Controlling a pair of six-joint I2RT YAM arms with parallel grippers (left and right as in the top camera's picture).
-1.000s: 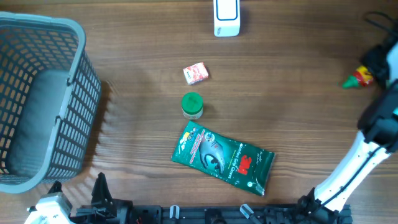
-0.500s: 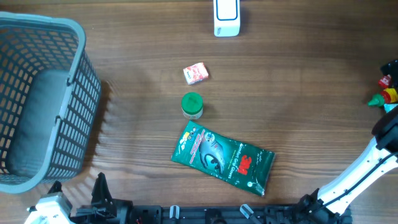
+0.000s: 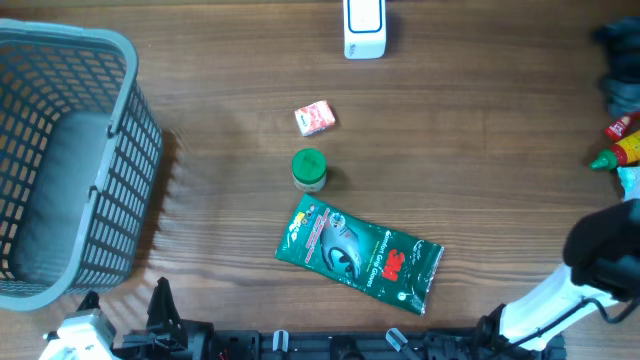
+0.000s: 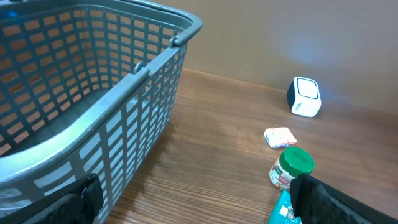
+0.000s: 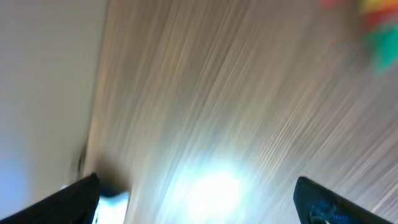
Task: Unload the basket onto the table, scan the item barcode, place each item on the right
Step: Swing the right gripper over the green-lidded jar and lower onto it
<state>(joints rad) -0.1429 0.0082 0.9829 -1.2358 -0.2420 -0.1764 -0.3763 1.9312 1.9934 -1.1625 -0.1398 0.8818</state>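
Note:
The white scanner [image 3: 362, 28] stands at the table's far edge, and shows again as the scanner [image 4: 305, 97] in the left wrist view. A small pink-and-white box [image 3: 314, 118], a green-lidded jar [image 3: 309, 170] and a green 3M packet [image 3: 360, 255] lie mid-table. A red and yellow bottle with a green tip [image 3: 620, 145] lies at the right edge, a blurred smear of bottle [image 5: 373, 22] in the right wrist view. My right gripper [image 5: 199, 202] is open over bare wood, holding nothing. My left gripper [image 4: 199, 202] is open near the front left, empty.
A large grey basket [image 3: 120, 150] fills the left side, close to my left fingers [image 4: 78, 199]. My right arm [image 3: 600, 265] crosses the front right corner. Dark blurred shapes [image 3: 620, 60] sit at the far right corner.
My right gripper carried the bottle to the right edge, opened and let it go. The arm has since risen and moved toward the far side. Left arm unmoved.

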